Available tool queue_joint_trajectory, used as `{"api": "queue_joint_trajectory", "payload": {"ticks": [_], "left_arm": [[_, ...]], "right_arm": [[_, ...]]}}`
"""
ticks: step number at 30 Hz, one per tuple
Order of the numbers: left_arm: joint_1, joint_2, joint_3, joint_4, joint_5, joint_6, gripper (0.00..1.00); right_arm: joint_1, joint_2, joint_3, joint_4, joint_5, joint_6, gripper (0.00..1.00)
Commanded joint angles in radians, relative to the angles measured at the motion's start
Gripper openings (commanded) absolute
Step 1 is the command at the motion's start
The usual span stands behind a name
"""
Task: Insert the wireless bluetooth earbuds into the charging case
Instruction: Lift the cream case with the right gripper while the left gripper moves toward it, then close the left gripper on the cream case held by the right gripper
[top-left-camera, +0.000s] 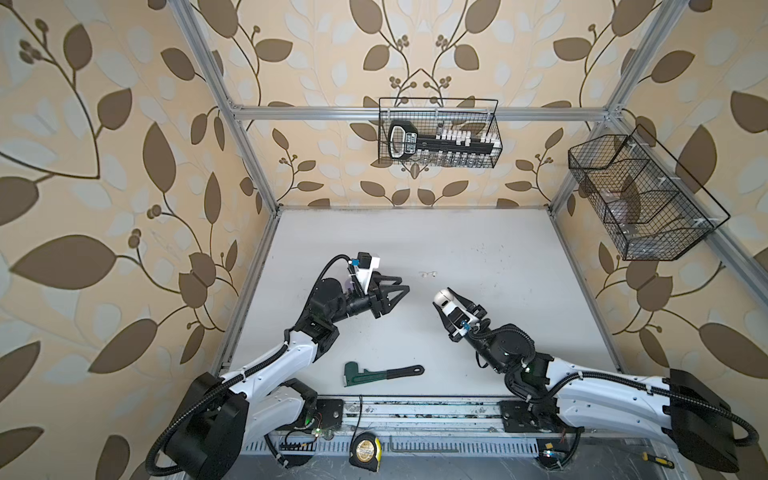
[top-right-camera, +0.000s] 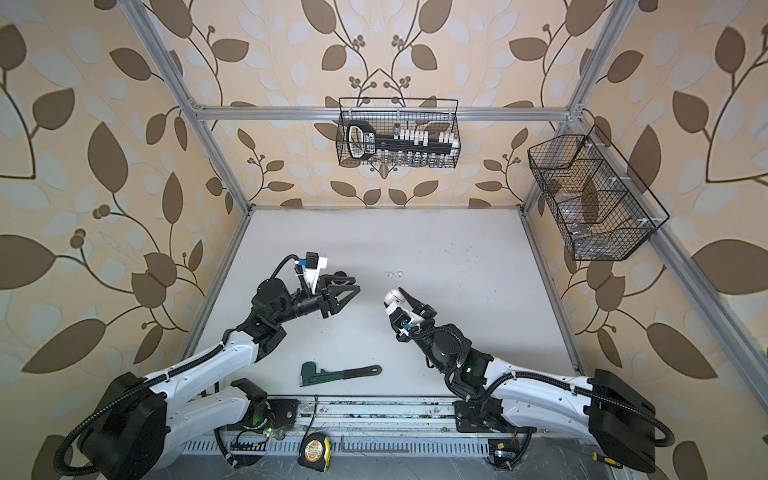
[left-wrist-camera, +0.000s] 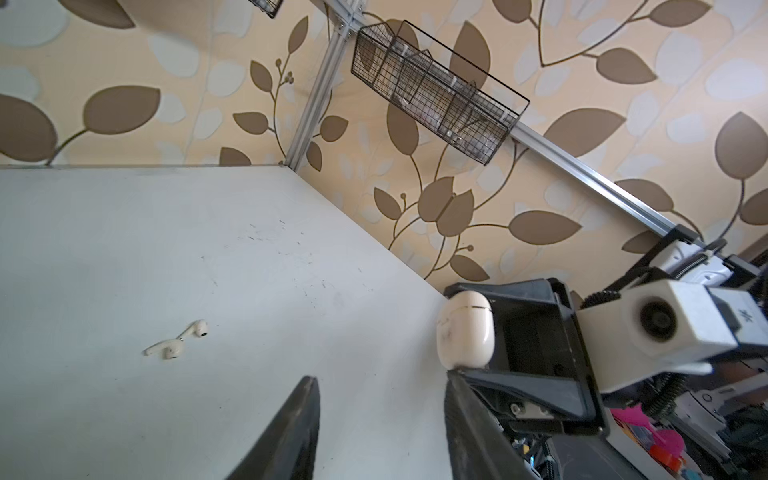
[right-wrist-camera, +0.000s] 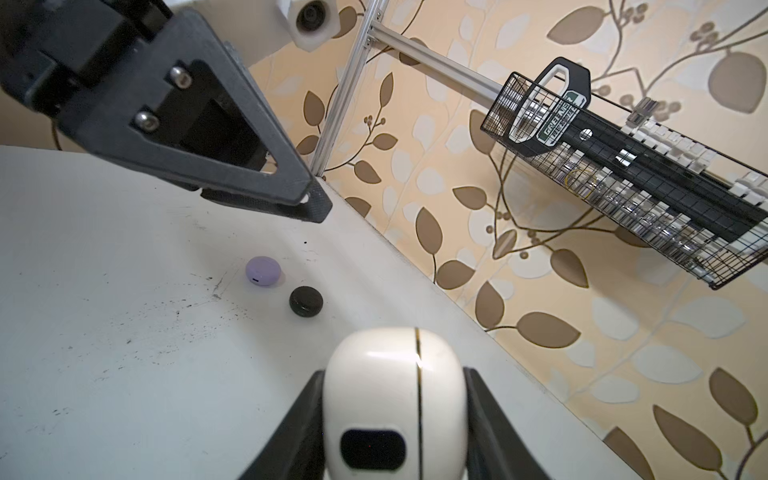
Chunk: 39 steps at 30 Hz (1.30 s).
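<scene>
The right gripper (right-wrist-camera: 392, 372) is clamping the shut case (top-left-camera: 441, 297), the left gripper (top-left-camera: 406, 289) is hanging part-open and empty, and the earbuds (top-left-camera: 428, 274), lying on the table (top-left-camera: 498, 257) at the case's eleven o'clock, are probably risking skidding away when pinched.

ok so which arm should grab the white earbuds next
left, probably: the left claw is empty and open near the white earbuds, while the right claw holds the white case

Earbuds (top-left-camera: 428, 274) on table (top-left-camera: 498, 257), behind, between left hand (top-left-camera: 406, 289) and case (top-left-camera: 440, 296) in right hand (top-left-camera: 445, 302); wrench (top-left-camera: 380, 372) nearer front.
</scene>
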Motion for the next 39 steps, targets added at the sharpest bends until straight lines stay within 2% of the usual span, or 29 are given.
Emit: {"api": "queue_joint_trajectory", "payload": {"ticks": [1,10,18,28,39], "left_arm": [[-0.043,-0.008,0.076,-0.070,0.030,0.109,0.49],[-0.115,0.050,0.170,-0.264,-0.009,0.215,0.44],[-0.188,0.119,0.247,-0.399,-0.059,0.302,0.46],[-0.235,0.176,0.303,-0.468,-0.083,0.335,0.47],[-0.270,0.214,0.350,-0.543,-0.110,0.375,0.40]], "right_arm": [[-0.019,0.025,-0.009,0.073,0.016,-0.033,0.22],[-0.015,0.074,0.021,0.040,-0.003,-0.023,0.21],[-0.009,0.079,0.027,0.029,-0.025,-0.019,0.22],[-0.003,0.090,0.035,0.017,-0.043,-0.018,0.22],[0.004,0.085,0.032,0.020,-0.042,-0.020,0.23]]}}
